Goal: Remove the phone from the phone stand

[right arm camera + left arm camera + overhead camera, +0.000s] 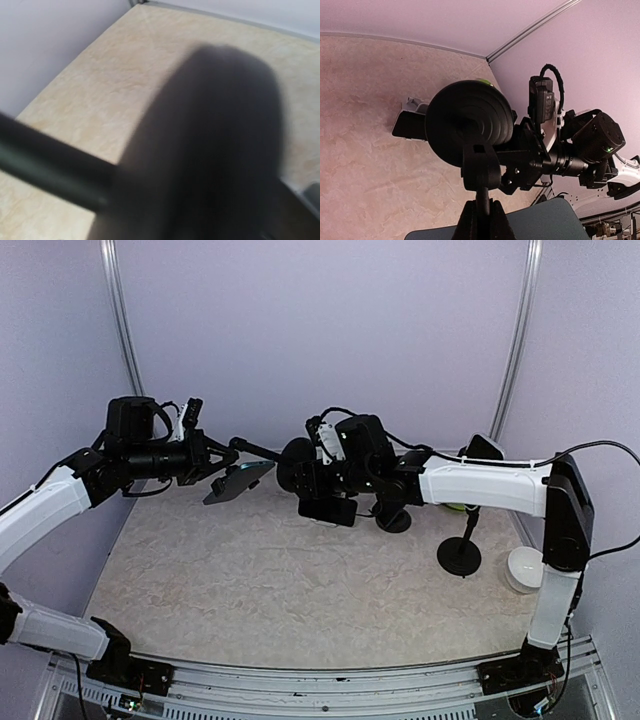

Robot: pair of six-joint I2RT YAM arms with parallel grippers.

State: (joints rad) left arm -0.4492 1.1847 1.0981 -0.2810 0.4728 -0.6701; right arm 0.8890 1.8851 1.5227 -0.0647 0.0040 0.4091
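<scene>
While the left gripper seems clamped on the phone stand's rod, aloft left of centre, and the right gripper (closure unreadable) meets the phone stand base, separation is underway; next: pull apart steadily.

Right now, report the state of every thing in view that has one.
phone: off the table, tilted, at the left gripper's end of the stand.
phone stand: lifted, lying sideways between the arms, base in the air.
left gripper: closed around the stand's rod.
right gripper: at the stand's base; open or shut unclear.
second stand: upright on the table.
</scene>
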